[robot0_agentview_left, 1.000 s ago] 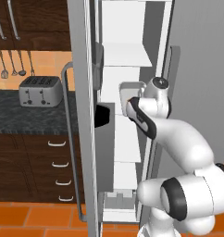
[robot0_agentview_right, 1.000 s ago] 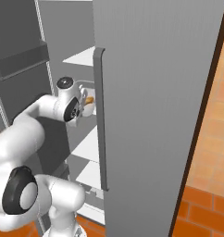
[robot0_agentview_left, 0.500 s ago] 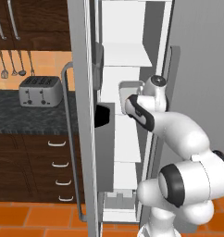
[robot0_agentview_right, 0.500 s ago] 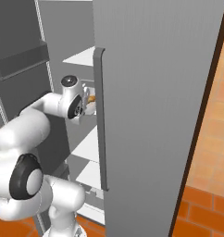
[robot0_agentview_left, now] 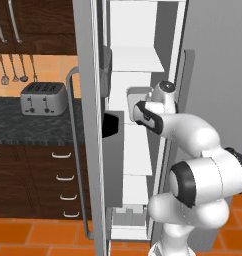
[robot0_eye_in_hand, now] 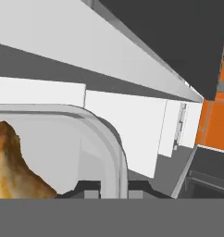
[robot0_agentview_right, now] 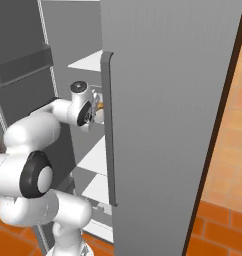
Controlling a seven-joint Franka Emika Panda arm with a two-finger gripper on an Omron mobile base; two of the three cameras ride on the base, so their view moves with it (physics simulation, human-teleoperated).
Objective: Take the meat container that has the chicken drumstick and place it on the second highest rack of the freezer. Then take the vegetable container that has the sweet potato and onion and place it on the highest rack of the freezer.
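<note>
My gripper (robot0_eye_in_hand: 114, 189) is shut on the rim of the clear meat container (robot0_eye_in_hand: 115, 148), one fingertip on each side of the wall. The golden-brown chicken drumstick (robot0_eye_in_hand: 7, 162) lies in the container at the left of the hand view. From the base views the container (robot0_agentview_left: 136, 96) is held inside the open freezer (robot0_agentview_left: 143, 30), one level below the highest rack (robot0_agentview_left: 134, 61). The drumstick (robot0_agentview_right: 99, 104) peeks out beside the door handle (robot0_agentview_right: 108, 130). I cannot tell whether the container rests on the second highest rack. The vegetable container is out of view.
The freezer's open door (robot0_agentview_left: 90, 125) stands close on the left with a dark bin (robot0_agentview_left: 111, 124) on its inner side. A lower white shelf (robot0_agentview_right: 95, 157) lies below my hand. Left of the freezer, a toaster (robot0_agentview_left: 42, 98) sits on the dark counter (robot0_agentview_left: 23, 130).
My wrist has crept slightly deeper into the freezer with the container. The elbow has swung and the forearm now sits higher and closer to the shelves.
</note>
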